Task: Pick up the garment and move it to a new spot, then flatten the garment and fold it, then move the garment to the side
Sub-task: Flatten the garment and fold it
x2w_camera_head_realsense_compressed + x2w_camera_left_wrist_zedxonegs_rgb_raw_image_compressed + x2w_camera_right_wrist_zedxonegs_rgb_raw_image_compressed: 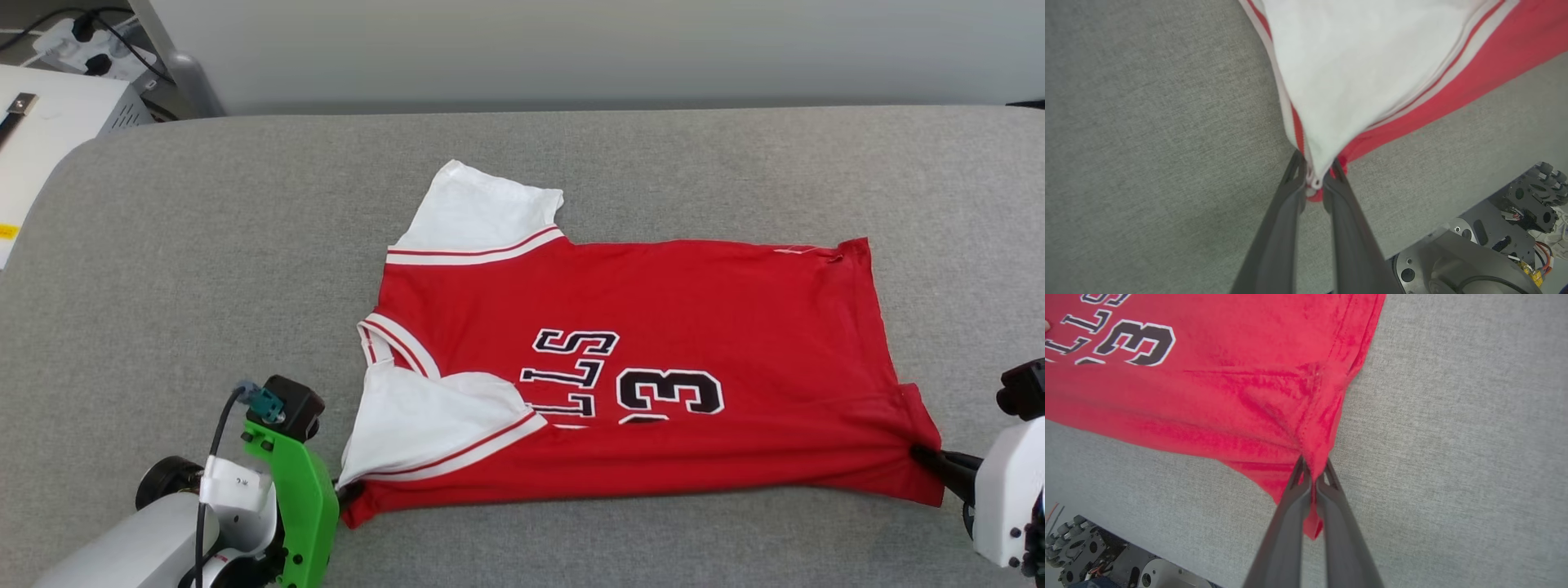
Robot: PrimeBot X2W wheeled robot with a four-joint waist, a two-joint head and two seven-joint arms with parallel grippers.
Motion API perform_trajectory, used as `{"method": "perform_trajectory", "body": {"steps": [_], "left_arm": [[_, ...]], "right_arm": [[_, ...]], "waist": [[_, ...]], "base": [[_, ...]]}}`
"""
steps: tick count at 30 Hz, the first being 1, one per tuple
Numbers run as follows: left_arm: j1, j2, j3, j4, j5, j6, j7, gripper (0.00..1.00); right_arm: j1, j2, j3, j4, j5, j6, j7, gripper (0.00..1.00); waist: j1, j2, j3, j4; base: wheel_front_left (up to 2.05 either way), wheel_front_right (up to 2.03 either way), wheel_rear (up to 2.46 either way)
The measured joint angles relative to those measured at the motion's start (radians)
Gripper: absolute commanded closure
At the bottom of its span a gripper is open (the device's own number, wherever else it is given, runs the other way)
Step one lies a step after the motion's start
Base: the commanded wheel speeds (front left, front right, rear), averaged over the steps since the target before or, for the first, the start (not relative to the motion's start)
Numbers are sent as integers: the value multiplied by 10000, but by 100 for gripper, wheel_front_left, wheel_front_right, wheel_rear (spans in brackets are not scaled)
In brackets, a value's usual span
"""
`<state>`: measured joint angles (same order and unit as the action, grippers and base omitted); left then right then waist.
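Grey woven fabric covers the wide work surface point(204, 245) before us, with a pale wall point(571, 49) behind it and a white metal cabinet point(49, 122) past its far left corner; from the head we see the whole red jersey-style T-shirt with white short sleeves point(694, 327) lying toward the near edge, neck to our left, hem to our right; the wrist views add the fingertips themselves and our grey wheeled base point(1453, 253) below the surface's edge. Our left arm point(147, 547), carrying a bright green plastic bracket point(302, 498), reaches in from the lower left; the left gripper point(1314, 179) is clenched on the shirt's near shoulder corner, white sleeve and red cloth pinched together; our right arm point(1008, 490) enters low at the right edge, and the right gripper point(1312, 475) grasps the near hem corner, the cloth puckered around it. The far sleeve point(482, 216) lies flat; the near sleeve point(424, 433) lies over the red front, hiding part of the black, white-outlined lettering beside a "3"; the red body looks mostly smooth.
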<state>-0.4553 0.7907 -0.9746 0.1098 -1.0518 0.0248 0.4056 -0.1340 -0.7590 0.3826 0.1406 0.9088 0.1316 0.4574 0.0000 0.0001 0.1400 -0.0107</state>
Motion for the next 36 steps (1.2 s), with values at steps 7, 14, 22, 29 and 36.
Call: {"method": "perform_trajectory", "body": {"steps": [7,14,22,29,36], "left_arm": [[-14,-395,-63,844,-54,-4,10,100],[-58,-535,54,1423,-44,-297,-481,0],[-369,115,725,683,320,159,-1446,0],[-1820,326,1486,84,1066,686,-2146,0],[-4030,-75,1992,589,1624,648,-2213,0]], "right_arm": [[-207,857,58,911,-602,0,311,100],[-408,1200,121,1476,-825,10,-608,0],[-275,1279,-1137,767,-1532,6,-2913,0],[-294,2301,-2780,-213,-3206,0,-4681,0],[-383,3810,-3726,-1641,-4629,0,-5724,0]], "waist": [[0,0,541,-65],[0,0,690,-32],[0,0,237,42],[0,0,310,-168],[0,0,980,-468]], "base": [[0,0,0],[0,0,0],[0,0,0],[0,0,0],[0,0,0]]}}
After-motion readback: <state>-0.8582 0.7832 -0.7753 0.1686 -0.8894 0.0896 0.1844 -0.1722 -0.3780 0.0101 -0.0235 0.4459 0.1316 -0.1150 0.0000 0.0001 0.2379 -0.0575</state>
